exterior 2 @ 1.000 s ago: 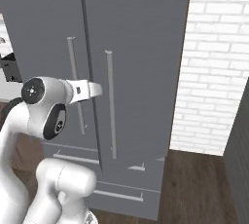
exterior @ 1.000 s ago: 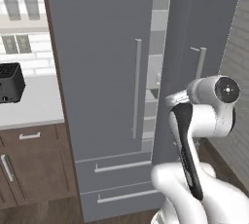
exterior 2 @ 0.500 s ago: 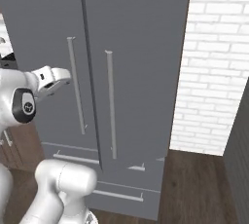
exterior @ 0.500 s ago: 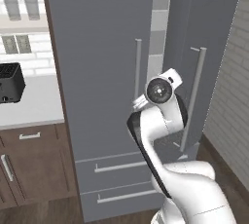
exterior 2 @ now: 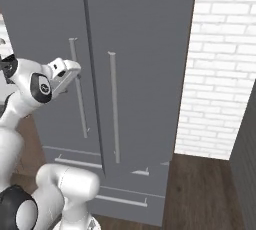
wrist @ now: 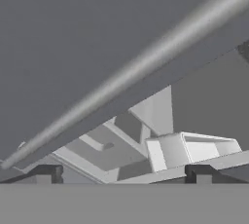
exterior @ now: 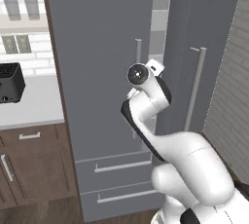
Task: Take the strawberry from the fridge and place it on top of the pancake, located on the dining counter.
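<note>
Fridge, tall and grey, fills the scene; its right door stands slightly ajar, pale shelves glimpsed through the gap. Jaws spread wide, holding nothing, hover beside the left bar handle. Risk (my judgement): closing off-centre could slip off the bar, leaving the door barely open.

The fridge is cut off at the top in both base views, and its inside shows only as a thin strip between the doors — too narrow to tell what stands there. In the hand view the silver handle is blurred and runs out of the picture at both ends. The hand is partly hidden behind the arm's own wrist.
</note>
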